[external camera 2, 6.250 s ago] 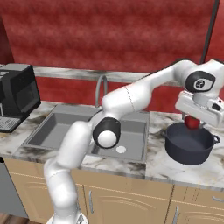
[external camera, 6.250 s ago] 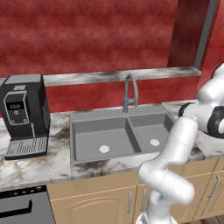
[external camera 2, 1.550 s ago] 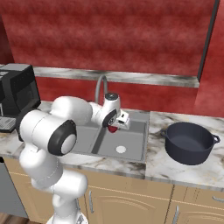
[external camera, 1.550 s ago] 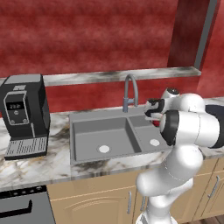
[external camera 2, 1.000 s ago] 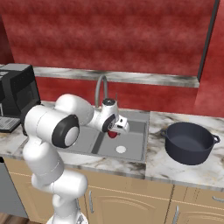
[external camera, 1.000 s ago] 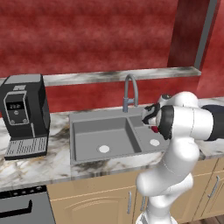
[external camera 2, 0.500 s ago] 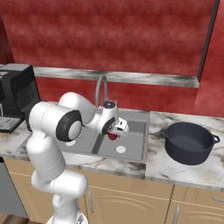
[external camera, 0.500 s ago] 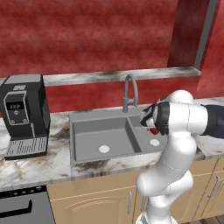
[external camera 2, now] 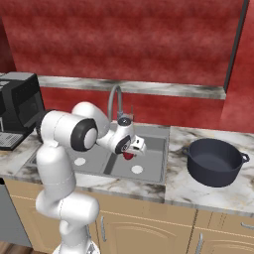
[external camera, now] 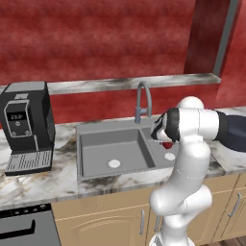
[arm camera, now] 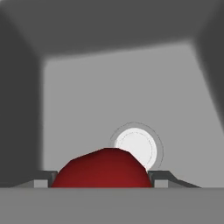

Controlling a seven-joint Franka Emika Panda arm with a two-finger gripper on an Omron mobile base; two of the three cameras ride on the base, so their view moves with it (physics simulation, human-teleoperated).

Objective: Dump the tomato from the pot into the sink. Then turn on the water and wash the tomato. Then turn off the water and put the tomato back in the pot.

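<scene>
One tomato (arm camera: 103, 168) clamped between gripper (external camera 2: 133, 148) fingers | over sink (external camera 2: 154, 171) basin, drain (arm camera: 136, 146) at 1 o'clock | pot (external camera 2: 215, 162) at 3 o'clock | coffee machine (external camera: 25, 126) display writing seemingly unreadable

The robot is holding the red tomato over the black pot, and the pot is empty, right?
Not quite. The tomato is held in the gripper over the sink, not over the pot. The right base view shows the pot empty on the counter, off to the side.
</scene>
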